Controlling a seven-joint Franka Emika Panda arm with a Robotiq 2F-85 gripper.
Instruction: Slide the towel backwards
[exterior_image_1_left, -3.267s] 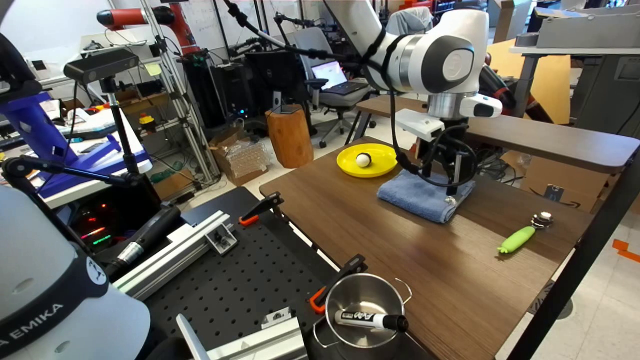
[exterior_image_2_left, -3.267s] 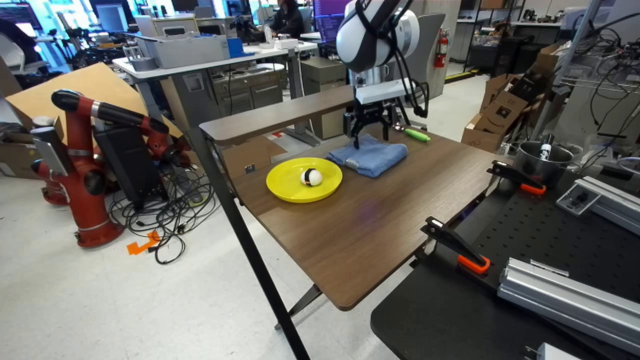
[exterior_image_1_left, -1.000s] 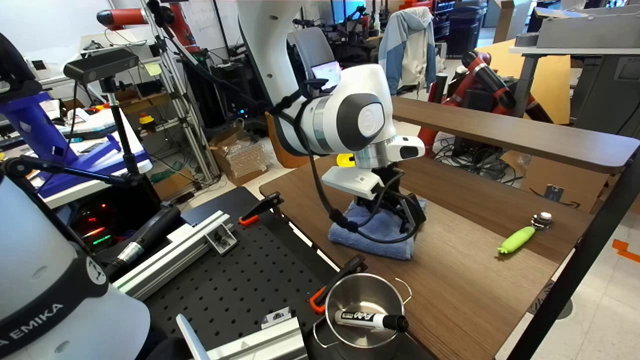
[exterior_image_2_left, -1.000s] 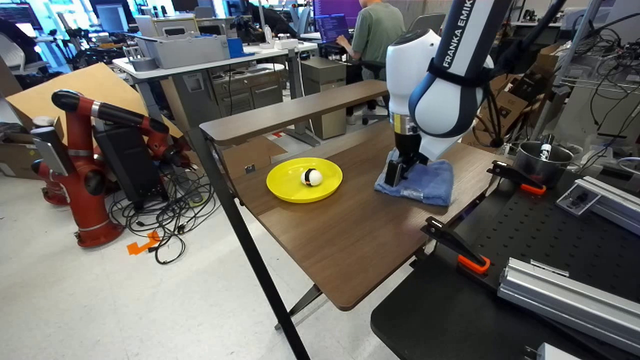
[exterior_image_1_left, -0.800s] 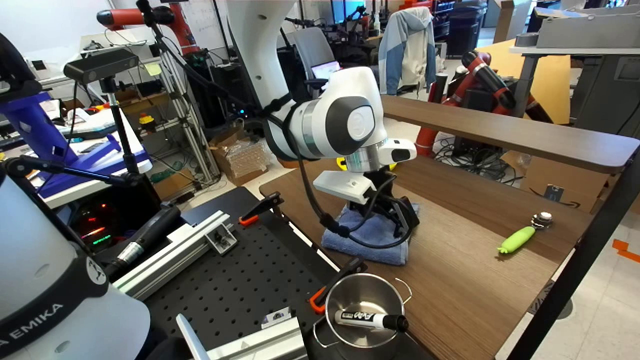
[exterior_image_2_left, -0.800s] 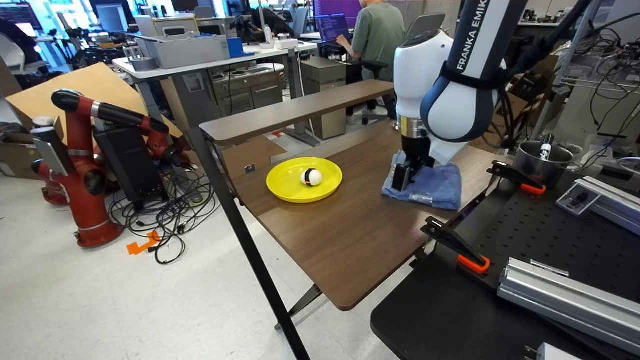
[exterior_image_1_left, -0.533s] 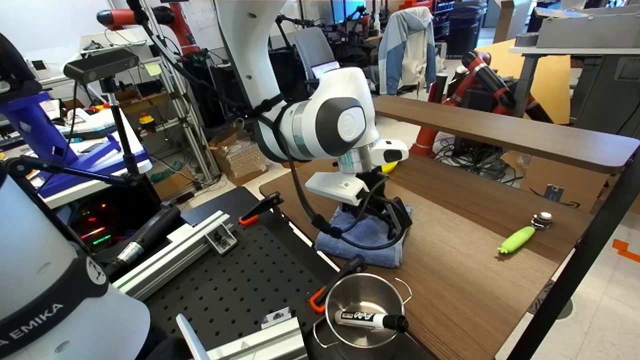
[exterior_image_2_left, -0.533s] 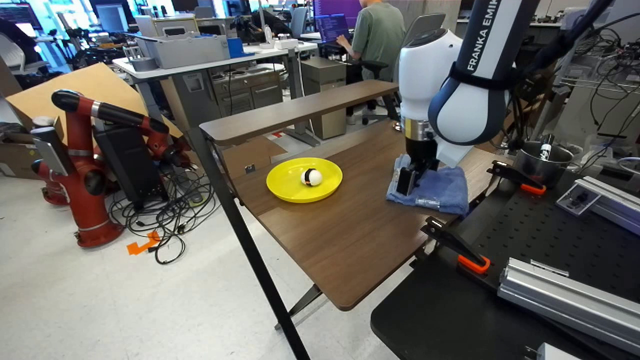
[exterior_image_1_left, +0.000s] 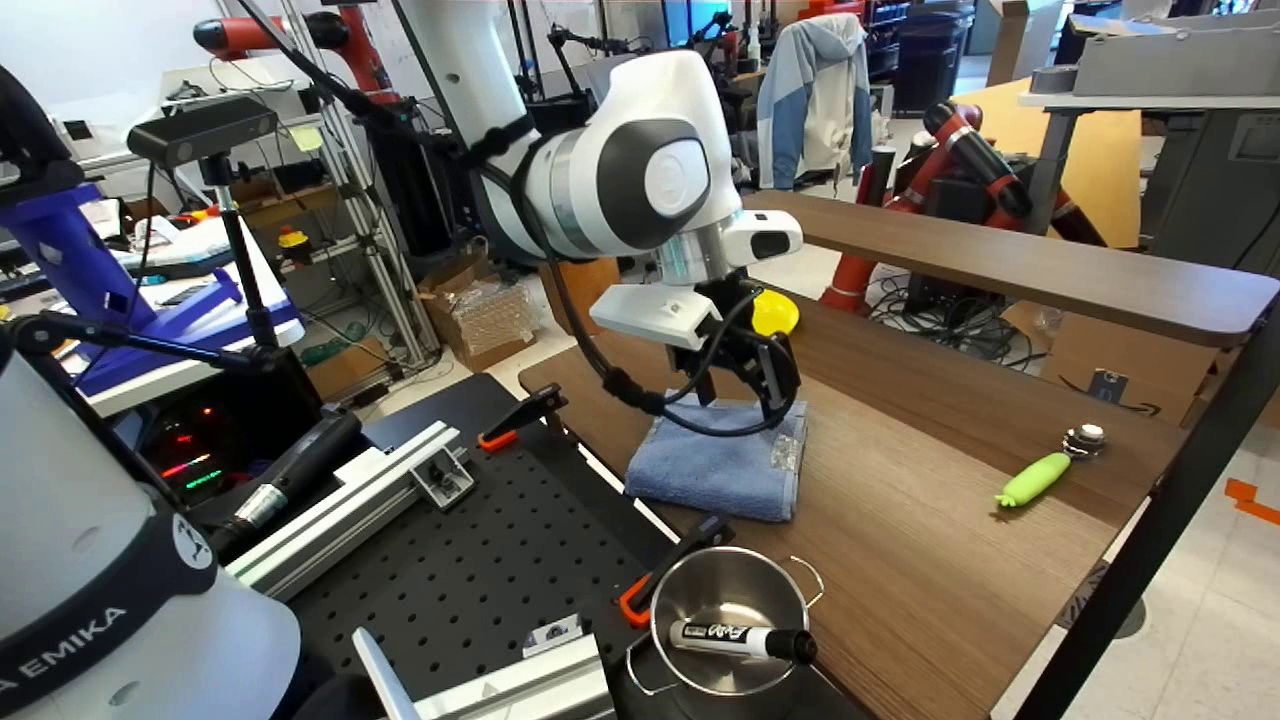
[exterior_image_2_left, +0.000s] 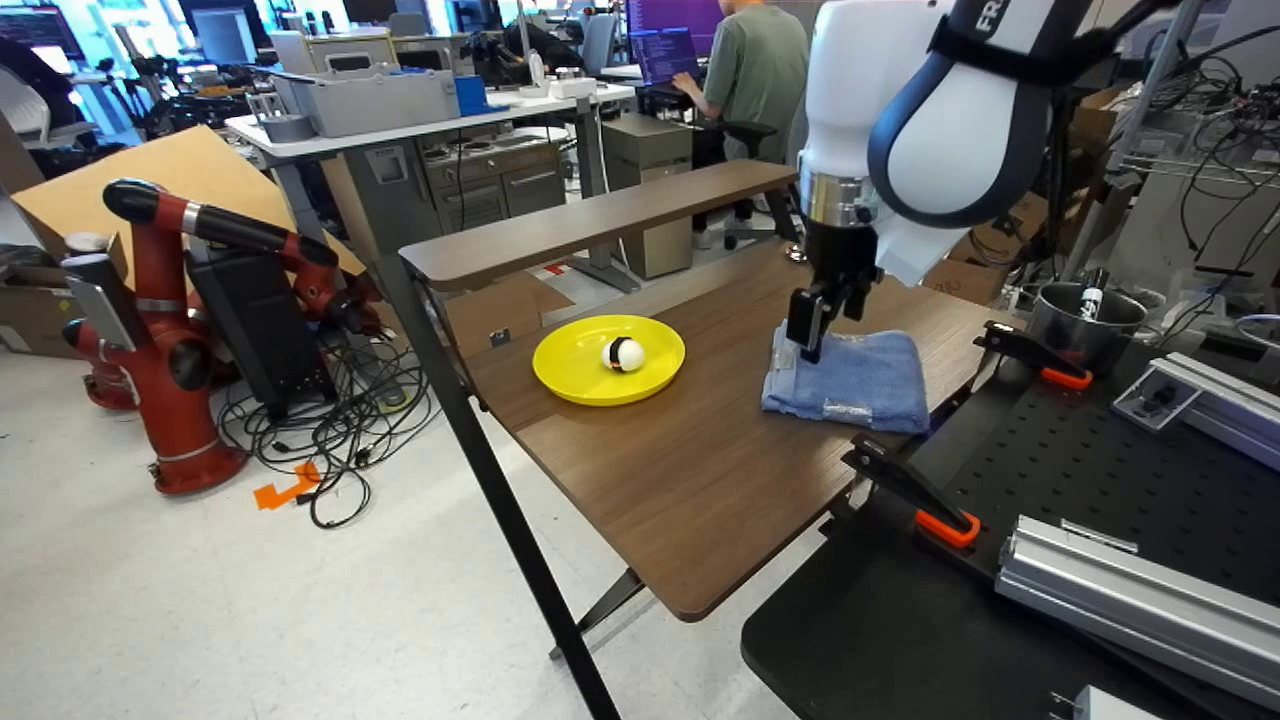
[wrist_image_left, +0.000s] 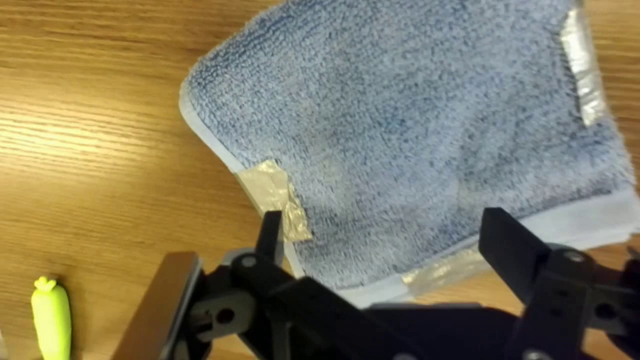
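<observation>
The towel (exterior_image_1_left: 715, 470), a folded blue-grey cloth with bits of shiny tape on its edges, lies flat on the brown table close to the edge beside the black perforated board. It also shows in an exterior view (exterior_image_2_left: 870, 385) and fills much of the wrist view (wrist_image_left: 390, 125). My gripper (wrist_image_left: 382, 215) is open, its fingers wide apart with nothing between them. In both exterior views the gripper (exterior_image_1_left: 740, 402) (exterior_image_2_left: 832, 332) hangs a little above the towel's part farther from the board. The arm and cable hide some of the towel.
A yellow round dish (exterior_image_2_left: 565, 375) holds a white ball (exterior_image_2_left: 628, 354). A green-handled tool (exterior_image_1_left: 1035, 480) lies across the table. A steel pot (exterior_image_1_left: 690, 570) with a marker (exterior_image_1_left: 735, 638) and clamps (exterior_image_1_left: 690, 550) (exterior_image_1_left: 525, 415) stand along the board edge. A raised shelf (exterior_image_1_left: 1000, 265) runs behind.
Over the last seconds the towel has slid from near the dish across the table toward the black board, my gripper down on it. In the last half second the gripper has risen off it.
</observation>
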